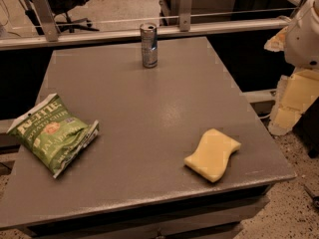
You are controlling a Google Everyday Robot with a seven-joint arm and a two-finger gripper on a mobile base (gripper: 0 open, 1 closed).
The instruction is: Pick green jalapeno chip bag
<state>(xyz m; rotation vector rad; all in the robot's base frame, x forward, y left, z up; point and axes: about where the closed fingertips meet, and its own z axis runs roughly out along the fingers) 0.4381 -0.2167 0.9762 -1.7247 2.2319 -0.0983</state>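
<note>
Grey table (149,113); bag (54,133) by left edge, gripper (294,98) far right, spread wide. Could shove bag overboard if low.

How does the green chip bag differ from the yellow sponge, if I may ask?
The green jalapeno chip bag is crinkly and printed, far left; the yellow sponge is plain, front right. The bag is larger than the sponge. Both lie flat on the table. The gripper is in view; a white arm part shows far right.

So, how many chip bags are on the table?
1: the crinkly light-green jalapeno chip bag, on the grey table, left side. None seems hidden. The gripper is in view.
</note>
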